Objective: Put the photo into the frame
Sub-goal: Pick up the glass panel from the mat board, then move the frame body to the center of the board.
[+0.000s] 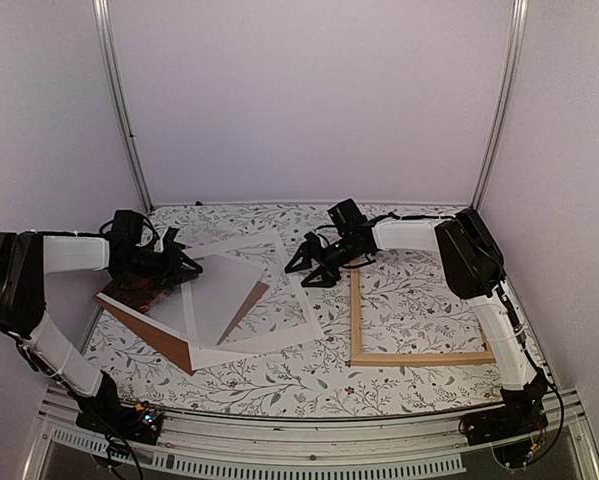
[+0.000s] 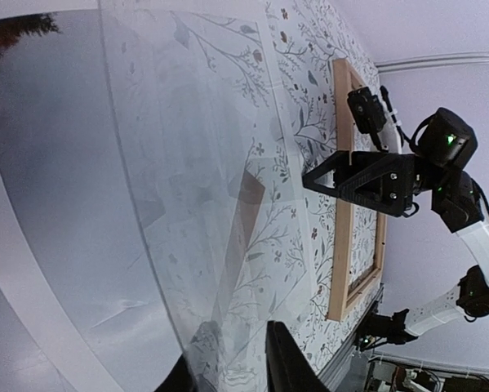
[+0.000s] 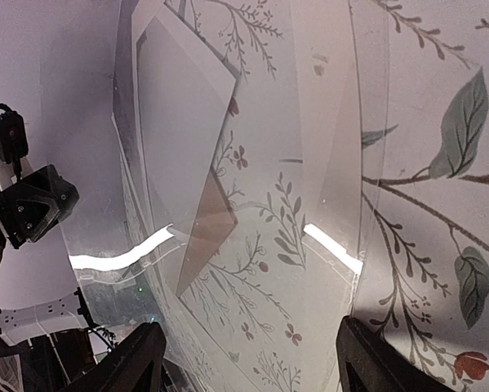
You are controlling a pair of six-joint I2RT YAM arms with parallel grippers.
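Nearest us, lower right, the frame (image 1: 419,357) lies empty on the tabletop (image 1: 309,385). At middle left the photo (image 1: 129,292) peeks from under a white sheet (image 1: 224,295), which we judge is why the left pincer (image 1: 184,270) hovers there, nearly shut.

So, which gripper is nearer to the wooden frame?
Right. The right gripper hovers beside the frame, at its far corner; the left gripper is far off, by the photo.

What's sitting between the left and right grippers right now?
Top view: between the left gripper and the right gripper lie overlapping flat white sheets on the floral tablecloth; no bare stretch.
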